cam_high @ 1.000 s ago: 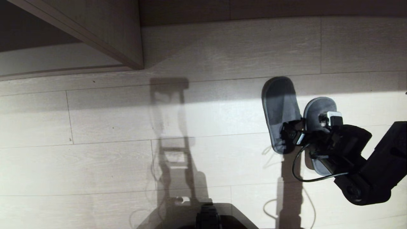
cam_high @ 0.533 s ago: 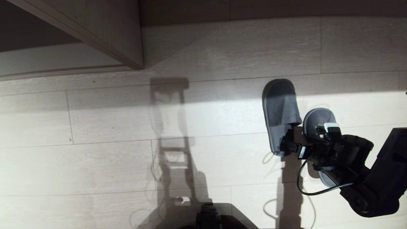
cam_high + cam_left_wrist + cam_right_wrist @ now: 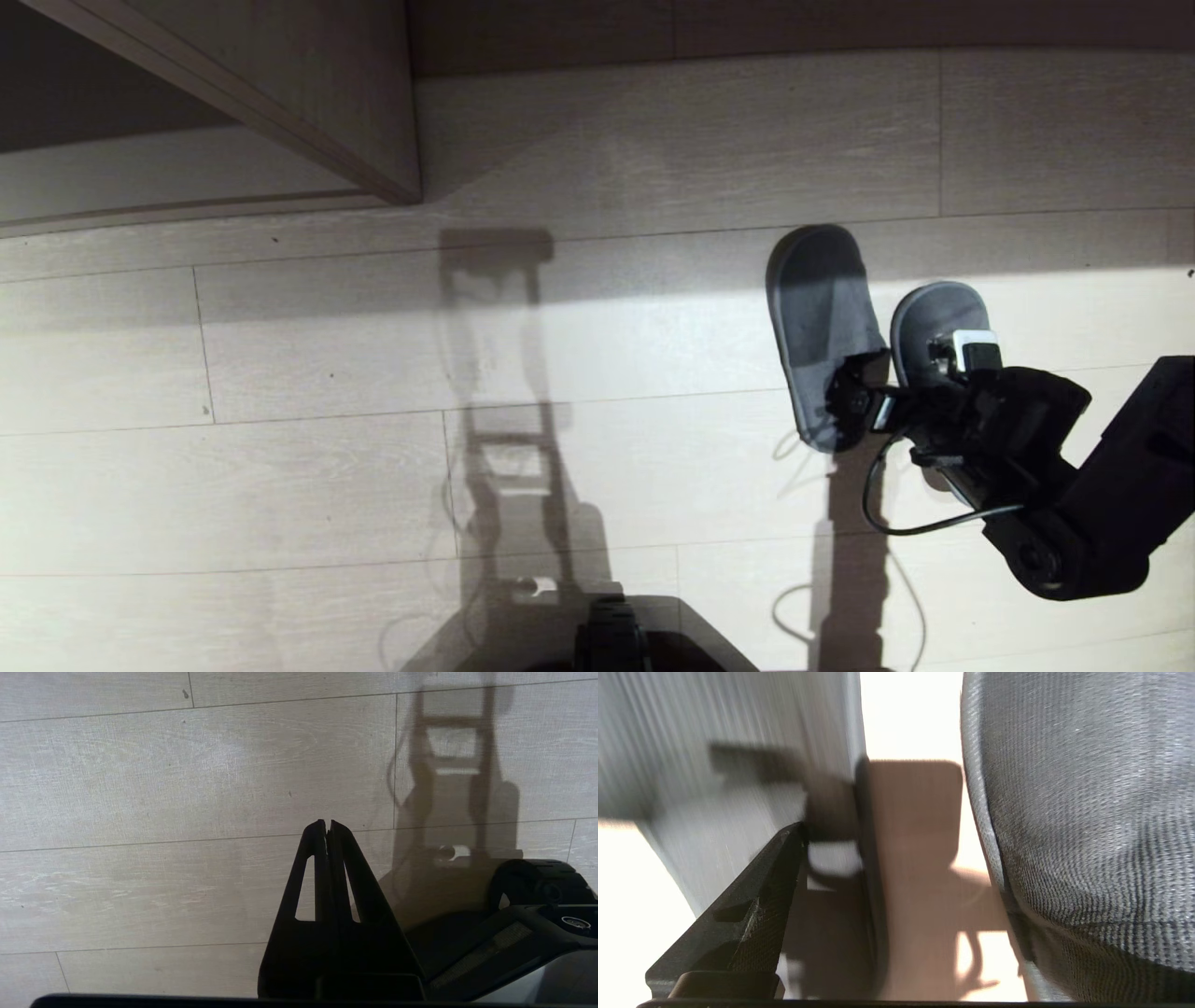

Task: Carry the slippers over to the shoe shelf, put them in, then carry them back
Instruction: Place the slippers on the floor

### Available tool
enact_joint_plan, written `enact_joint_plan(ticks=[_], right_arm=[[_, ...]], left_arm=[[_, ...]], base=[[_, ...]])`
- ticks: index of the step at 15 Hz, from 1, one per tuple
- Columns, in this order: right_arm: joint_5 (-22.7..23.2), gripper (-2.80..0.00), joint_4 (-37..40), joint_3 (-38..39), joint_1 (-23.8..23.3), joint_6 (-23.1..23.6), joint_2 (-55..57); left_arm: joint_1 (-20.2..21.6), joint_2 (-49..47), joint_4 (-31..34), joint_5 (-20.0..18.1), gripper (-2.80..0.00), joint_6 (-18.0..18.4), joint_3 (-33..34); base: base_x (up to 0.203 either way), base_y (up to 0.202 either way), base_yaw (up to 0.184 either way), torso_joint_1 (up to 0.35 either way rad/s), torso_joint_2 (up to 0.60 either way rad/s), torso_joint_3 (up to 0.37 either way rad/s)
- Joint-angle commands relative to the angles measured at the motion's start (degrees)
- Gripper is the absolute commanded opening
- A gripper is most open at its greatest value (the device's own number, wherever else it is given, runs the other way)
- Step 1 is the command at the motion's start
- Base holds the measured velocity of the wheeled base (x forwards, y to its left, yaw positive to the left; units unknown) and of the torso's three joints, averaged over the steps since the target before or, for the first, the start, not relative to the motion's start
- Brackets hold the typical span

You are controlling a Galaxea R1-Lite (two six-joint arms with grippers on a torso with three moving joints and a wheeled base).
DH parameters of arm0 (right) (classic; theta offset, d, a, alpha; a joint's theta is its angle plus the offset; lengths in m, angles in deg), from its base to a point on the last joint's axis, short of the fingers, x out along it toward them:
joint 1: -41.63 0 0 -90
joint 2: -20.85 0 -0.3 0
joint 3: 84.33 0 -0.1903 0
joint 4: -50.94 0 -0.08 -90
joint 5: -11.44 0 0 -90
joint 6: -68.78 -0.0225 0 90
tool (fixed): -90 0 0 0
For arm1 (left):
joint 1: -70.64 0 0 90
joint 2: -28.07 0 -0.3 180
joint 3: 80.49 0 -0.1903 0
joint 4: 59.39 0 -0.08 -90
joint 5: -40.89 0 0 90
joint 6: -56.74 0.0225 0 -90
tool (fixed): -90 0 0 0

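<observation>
Down on the pale plank floor (image 3: 280,485), right of centre, the slippers (image 3: 822,317) lie side by side, just apart, long axes running away from the robot and leaning slightly left at the far end. Wide open floor stretches left of them, and clear boards beyond. Far left, the shoe shelf (image 3: 140,182) shows its pale base board under a taupe wood panel (image 3: 327,84), well apart from the pair; its visible part holds nothing. Right tool (image 3: 910,383) hovers low over the slippers' near ends, jaws spread wide, straddling the gap, gripping nothing. Left tool (image 3: 327,830) hangs above bare floor, fingers pressed together.
</observation>
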Motion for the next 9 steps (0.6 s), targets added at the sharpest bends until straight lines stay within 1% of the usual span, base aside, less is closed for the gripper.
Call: enact_joint_plan(ticks=[1, 2, 3, 6, 9], right_arm=[[-0.19, 0.00, 2.92, -6.36, 0.66, 0.10, -0.42], [-0.08, 0.00, 6.00, -9.12, 1.34, 0.18, -0.95], [-0.02, 0.00, 8.29, -9.95, 2.00, 0.22, -2.06], [-0.03, 0.00, 14.07, -8.10, 2.19, 0.15, -5.38], [-0.18, 0.00, 14.08, -7.50, 2.19, 0.15, -6.97]], left_arm=[[0.01, -0.02, -0.01, 0.02, -2.80, -0.06, 0.00], [0.01, -0.02, -0.01, 0.02, -2.80, -0.06, 0.00], [0.01, -0.02, -0.01, 0.02, -2.80, -0.06, 0.00], [0.01, -0.02, -0.01, 0.02, -2.80, -0.06, 0.00], [0.01, -0.02, -0.01, 0.02, -2.80, -0.06, 0.00]], base=[[0.000, 0.000, 0.000, 0.000, 0.00, 0.000], [0.000, 0.000, 0.000, 0.000, 0.00, 0.000], [0.000, 0.000, 0.000, 0.000, 0.00, 0.000], [0.000, 0.000, 0.000, 0.000, 0.00, 0.000], [0.000, 0.000, 0.000, 0.000, 0.00, 0.000]])
